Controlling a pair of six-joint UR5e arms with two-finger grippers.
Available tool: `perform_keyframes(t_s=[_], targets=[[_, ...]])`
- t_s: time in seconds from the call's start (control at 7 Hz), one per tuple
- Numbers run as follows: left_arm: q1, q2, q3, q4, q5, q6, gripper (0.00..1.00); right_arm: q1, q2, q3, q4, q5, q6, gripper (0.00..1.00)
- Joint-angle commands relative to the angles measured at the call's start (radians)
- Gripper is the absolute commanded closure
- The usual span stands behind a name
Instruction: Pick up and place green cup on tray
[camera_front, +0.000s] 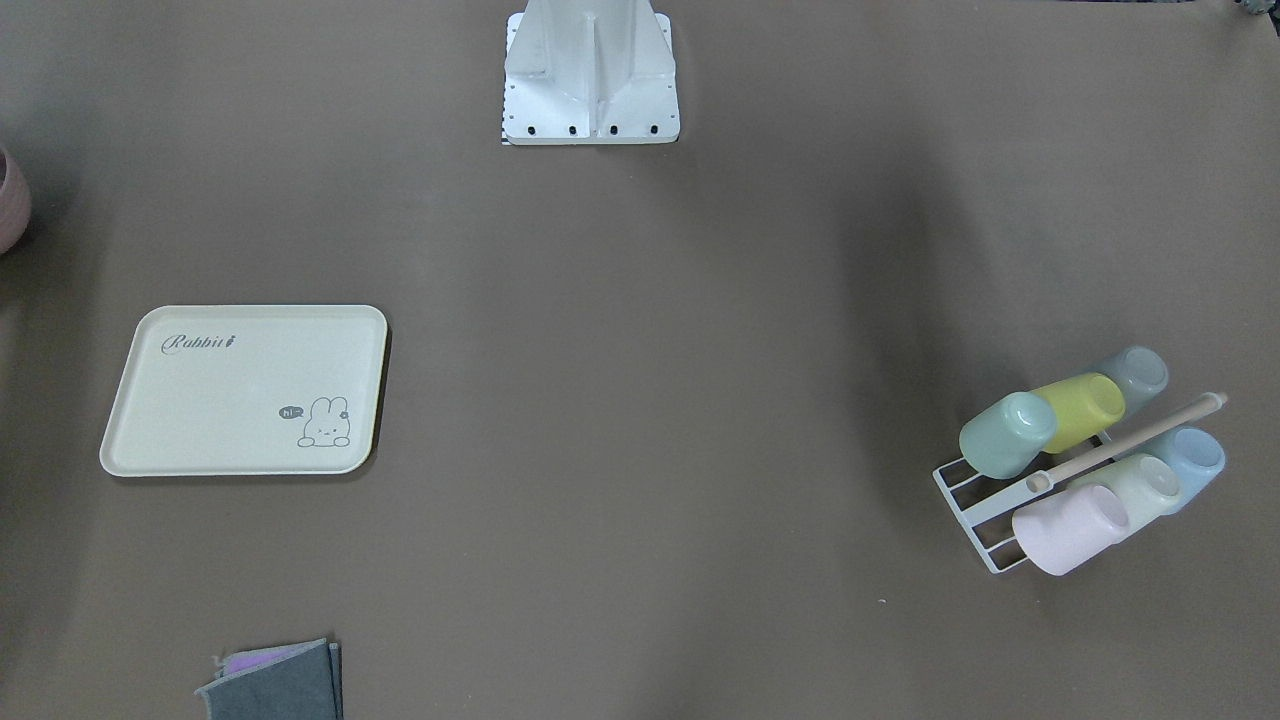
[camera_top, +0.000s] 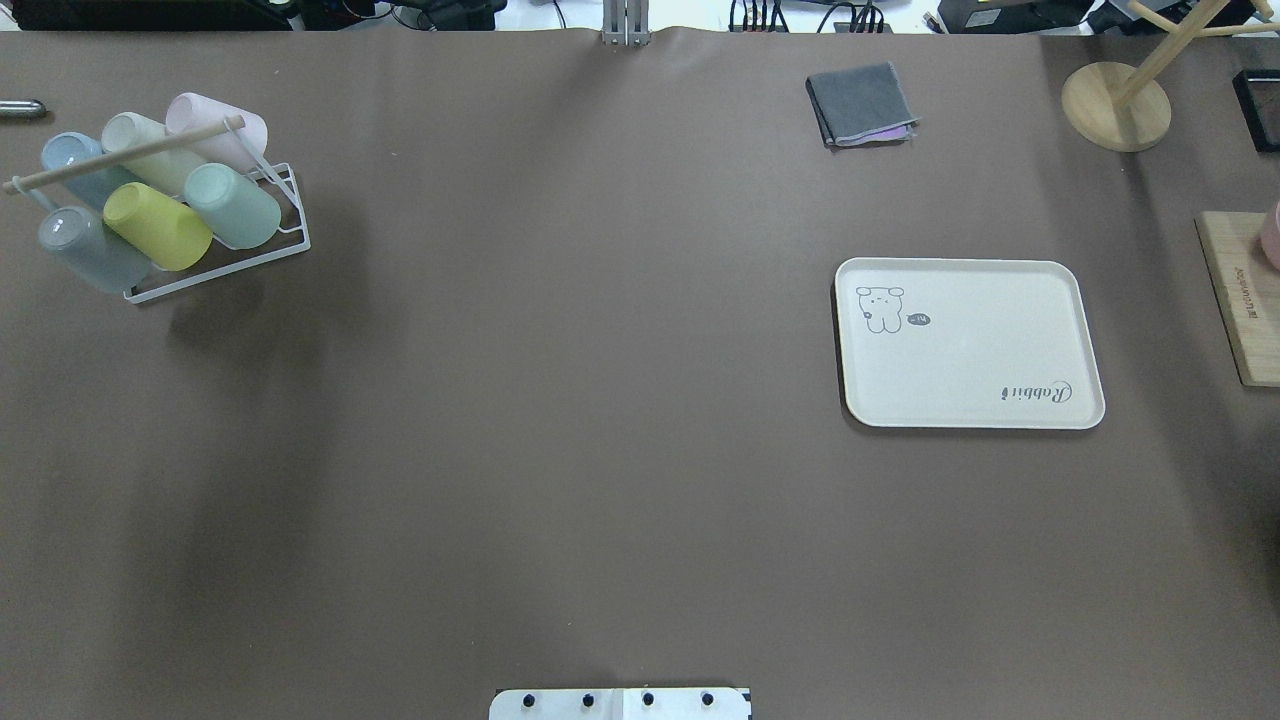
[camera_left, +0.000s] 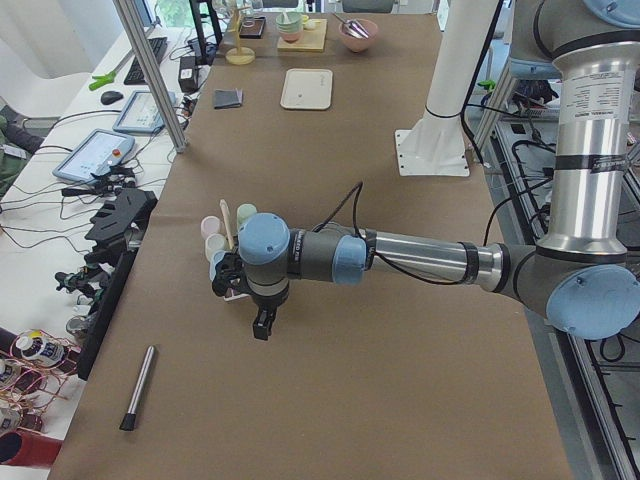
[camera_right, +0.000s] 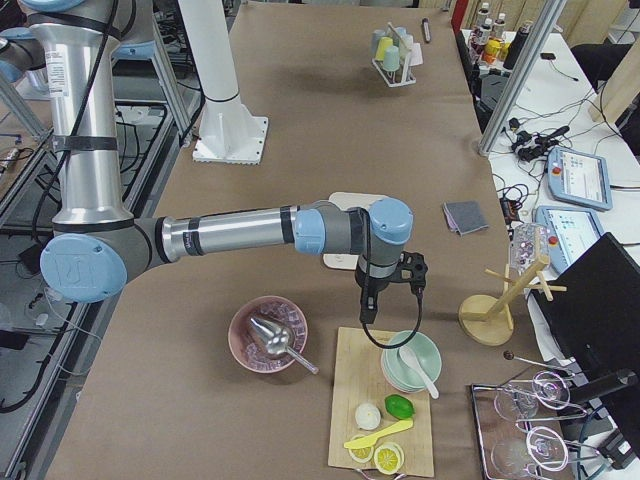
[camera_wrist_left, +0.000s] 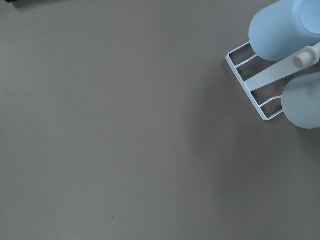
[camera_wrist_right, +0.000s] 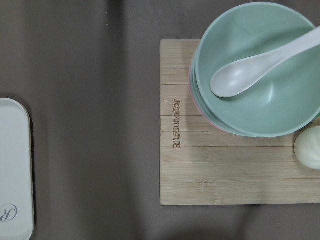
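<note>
The green cup lies tilted on a white wire rack, next to a yellow-green cup. The cream tray with "Rabbit" script lies flat and bare on the other side of the table. My left gripper shows only in the exterior left view, hanging over the table just in front of the rack; I cannot tell whether it is open or shut. My right gripper shows only in the exterior right view, beyond the tray and above a wooden board; its state is unclear too.
The rack also holds grey, blue, pale and pink cups under a wooden rod. A folded grey cloth, a wooden stand and a bamboo board with a green bowl and spoon lie near the tray. A pink bowl sits beside the board.
</note>
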Motion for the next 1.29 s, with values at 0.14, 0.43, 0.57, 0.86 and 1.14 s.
perform_keyframes(t_s=[0.14, 0.43, 0.57, 0.86, 1.14], targets=[[-0.005, -0.005, -0.001, -0.015, -0.001, -0.011, 0.01, 0.001, -0.01, -0.002, 0.002, -0.002, -0.018, 0.0], [-0.005, -0.01, -0.01, -0.017, 0.001, -0.009, 0.02, 0.001, -0.007, 0.0, 0.001, -0.001, -0.016, 0.0], [-0.005, -0.023, -0.01, -0.015, 0.001, -0.012, 0.01, -0.001, -0.007, 0.0, 0.001, -0.001, -0.016, 0.0], [-0.005, -0.028, -0.035, -0.017, 0.001, -0.011, 0.01, -0.001, -0.008, 0.0, 0.001, -0.004, -0.013, 0.0], [0.003, -0.03, -0.058, -0.017, 0.005, -0.021, 0.01, -0.001, 0.003, 0.002, 0.001, 0.008, -0.009, 0.0]])
